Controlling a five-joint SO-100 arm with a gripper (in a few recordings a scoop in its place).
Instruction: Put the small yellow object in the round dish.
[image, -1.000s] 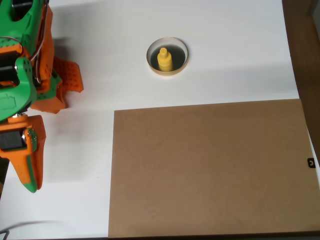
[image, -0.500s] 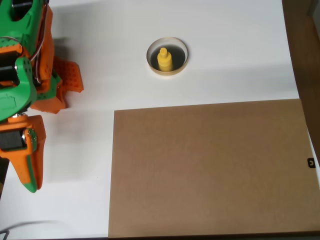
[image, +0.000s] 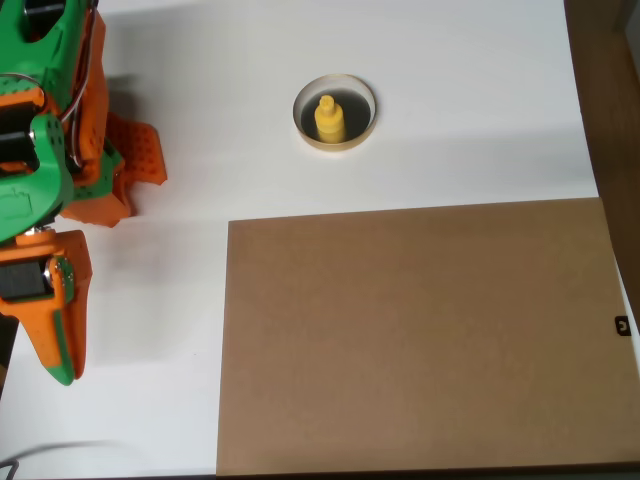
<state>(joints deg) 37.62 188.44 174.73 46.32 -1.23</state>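
The small yellow object (image: 329, 118) stands upright inside the round dish (image: 335, 143), which has a pale rim and a dark inside and sits on the white table at upper centre of the overhead view. My green and orange arm is folded at the left edge. Its gripper (image: 135, 185) is well to the left of the dish and lower in the picture. Its orange fingers (image: 140, 152) hold nothing. From above, the gap between them is not clear.
A large brown board (image: 420, 335) covers the lower right of the white table (image: 200, 60). A dark strip (image: 610, 90) runs along the right edge. The arm's body (image: 40, 200) takes up the left edge.
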